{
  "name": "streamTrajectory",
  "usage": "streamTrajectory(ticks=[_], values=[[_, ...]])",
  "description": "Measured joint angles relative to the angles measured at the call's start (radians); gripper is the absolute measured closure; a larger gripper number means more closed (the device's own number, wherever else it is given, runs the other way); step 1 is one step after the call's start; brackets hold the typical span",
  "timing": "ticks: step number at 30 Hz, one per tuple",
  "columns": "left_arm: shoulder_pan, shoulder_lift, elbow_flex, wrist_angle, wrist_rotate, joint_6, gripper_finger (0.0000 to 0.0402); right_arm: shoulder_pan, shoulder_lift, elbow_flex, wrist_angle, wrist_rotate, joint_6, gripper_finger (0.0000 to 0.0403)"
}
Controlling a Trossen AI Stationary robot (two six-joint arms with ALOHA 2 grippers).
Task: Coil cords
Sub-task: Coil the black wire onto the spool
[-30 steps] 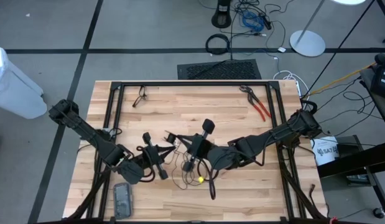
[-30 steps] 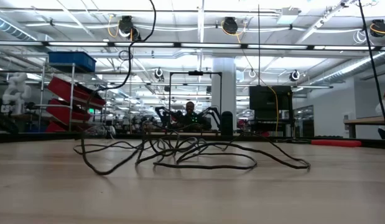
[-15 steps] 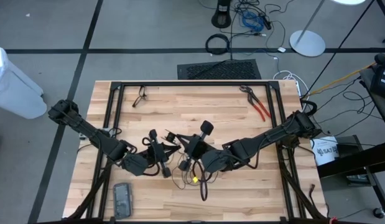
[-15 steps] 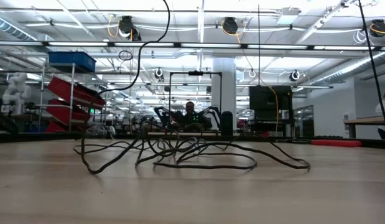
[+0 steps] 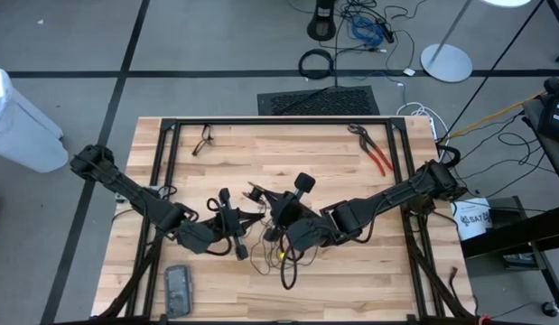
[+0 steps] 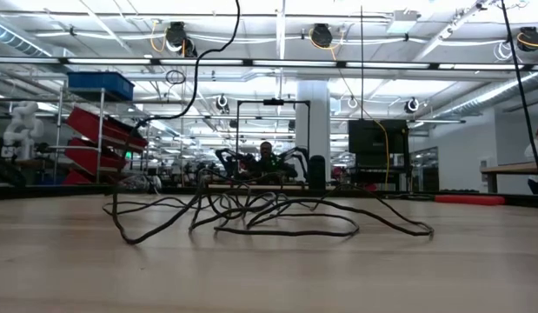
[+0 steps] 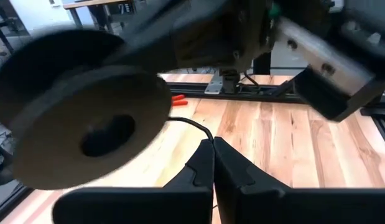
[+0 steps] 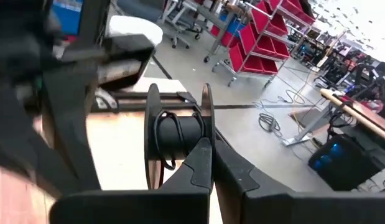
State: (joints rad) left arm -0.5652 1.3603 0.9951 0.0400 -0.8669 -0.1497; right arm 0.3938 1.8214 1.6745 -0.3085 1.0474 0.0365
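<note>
- The right gripper (image 5: pixel 261 193) sits over the middle of the wooden counter (image 5: pixel 288 149), and has shifted a little toward the left arm and away from the counter's near edge compared with a second ago.
- Its fingers (image 8: pixel 208 163) are pressed together, tip to tip; in the right wrist view they lie against a black spool (image 8: pixel 178 134) with a few turns of cord on its core, but whether they grip anything I cannot tell.
- The left gripper (image 5: pixel 227 200) is just beside the right one, and has moved slightly toward the middle since a second ago; over the last half second it has barely shifted.
- Its fingers (image 7: pixel 201 167) are also fully closed, with a thin strand of cord running to their tips in the left wrist view.
- The cord (image 6: pixel 277 213) lies in a loose tangle of loops on the counter, below and between the two grippers; one strand rises from the tangle out of the low view's top.
- That rising strand (image 6: pixel 208 52) has swung rightward at its top compared with a second ago; the loops on the counter look unchanged.
- The small yellow piece (image 5: pixel 282 253) in the tangle now shows higher and farther left in the high view than a second ago.
- Red-handled pliers (image 5: pixel 377 153) lie near the far right corner, unmoved.
</note>
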Motion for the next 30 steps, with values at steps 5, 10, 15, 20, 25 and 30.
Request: streamTrajectory(ticks=[5,10,15,20,25,30], values=[[-0.008,-0.014,0.000,-0.003,0.000,0.002,0.0401,0.000,0.000,0.000,-0.044,-0.006,0.003,0.0403],[-0.018,-0.031,0.000,-0.005,0.000,0.006,0.0401,0.000,0.000,0.000,-0.049,-0.007,-0.022,0.0403],[-0.035,-0.047,0.001,-0.009,0.002,0.006,0.0401,-0.001,0.000,0.000,-0.076,-0.051,-0.062,0.0403],[-0.053,-0.073,0.001,-0.023,0.002,0.008,0.0401,-0.001,0.000,0.000,-0.125,-0.161,-0.090,0.0403],[-0.067,-0.109,0.001,-0.115,0.004,0.007,0.0392,-0.001,0.000,0.000,-0.146,-0.241,-0.101,0.0403],[-0.077,-0.142,0.001,-0.225,0.065,0.005,0.0390,-0.001,-0.008,-0.001,-0.147,-0.328,-0.101,0.0403]])
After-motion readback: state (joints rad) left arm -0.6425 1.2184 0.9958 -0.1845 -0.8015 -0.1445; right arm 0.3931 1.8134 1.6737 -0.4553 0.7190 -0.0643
